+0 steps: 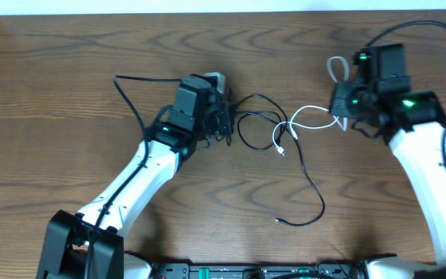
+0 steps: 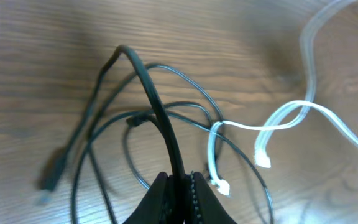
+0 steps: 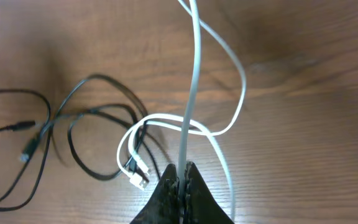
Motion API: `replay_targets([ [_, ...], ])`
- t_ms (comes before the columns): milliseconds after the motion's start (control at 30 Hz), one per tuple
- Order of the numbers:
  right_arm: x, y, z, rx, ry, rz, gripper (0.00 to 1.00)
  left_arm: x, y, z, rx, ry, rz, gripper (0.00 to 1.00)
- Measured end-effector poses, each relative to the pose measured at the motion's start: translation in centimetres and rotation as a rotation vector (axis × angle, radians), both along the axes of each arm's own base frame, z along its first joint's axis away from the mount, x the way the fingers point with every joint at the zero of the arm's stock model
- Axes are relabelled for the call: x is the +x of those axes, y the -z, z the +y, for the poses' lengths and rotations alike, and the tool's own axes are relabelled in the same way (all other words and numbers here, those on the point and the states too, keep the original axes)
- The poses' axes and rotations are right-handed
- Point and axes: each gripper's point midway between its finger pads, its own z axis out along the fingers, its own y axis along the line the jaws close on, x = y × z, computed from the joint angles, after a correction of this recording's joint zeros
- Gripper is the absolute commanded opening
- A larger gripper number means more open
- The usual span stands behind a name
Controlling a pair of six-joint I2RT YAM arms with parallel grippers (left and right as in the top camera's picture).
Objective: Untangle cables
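Observation:
A thin black cable [image 1: 310, 184] loops across the table's middle and trails toward the front, ending in a small plug. A thin white cable [image 1: 307, 116] runs from the middle toward the right; its white plug [image 1: 282, 152] lies among the black loops. My left gripper [image 1: 224, 118] is shut on the black cable [image 2: 160, 118], which rises from its jaws [image 2: 180, 186]. My right gripper [image 1: 345, 116] is shut on the white cable [image 3: 191, 93], pinched between its jaws [image 3: 180, 180]. The two cables still cross in the middle [image 3: 143, 127].
The wooden table [image 1: 68, 116] carries both arms. A thicker black robot cable [image 1: 130, 97] arcs left of the left arm, another [image 1: 416, 25] over the right arm. A loop of the white cable sits by the right wrist.

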Motion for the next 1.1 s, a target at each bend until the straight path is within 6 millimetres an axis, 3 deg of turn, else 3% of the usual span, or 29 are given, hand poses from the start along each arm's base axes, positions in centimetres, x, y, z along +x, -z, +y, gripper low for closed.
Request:
replay_targets([
  [100, 0.4, 2.0, 1.0, -0.008, -0.031, 0.053, 0.59, -0.8, -0.2, -1.5, -0.013, 0.039, -0.004, 0.09],
  [133, 0.5, 2.8, 1.2, -0.009, -0.033, 0.073, 0.85, -1.1, -0.3, -2.0, -0.016, 0.054, -0.003, 0.08],
  [167, 0.6, 3.5, 1.2, -0.014, -0.033, 0.093, 0.97, -1.3, -0.3, -2.4, -0.019, 0.066, -0.004, 0.09],
  [300, 0.4, 5.9, 1.1, -0.031, -0.028, 0.169, 0.99, -2.2, -0.3, -3.7, -0.023, 0.104, -0.003, 0.09],
  [700, -2.1, 7.1, -0.2, -0.070, 0.036, 0.290, 0.99, -2.4, -0.2, -3.8, -0.019, 0.107, 0.005, 0.09],
  [867, -2.2, 7.5, -0.6, -0.061, 0.109, 0.296, 0.99, -2.6, 0.1, -3.6, -0.014, 0.106, 0.019, 0.09],
  [1067, -3.5, 9.8, -1.3, -0.063, 0.195, 0.338, 0.99, -3.2, 0.7, -3.3, 0.003, 0.105, 0.052, 0.09],
  [1100, -3.7, 10.2, -1.3, -0.062, 0.203, 0.344, 0.99, -3.3, 0.8, -3.3, 0.007, 0.105, 0.061, 0.13],
])
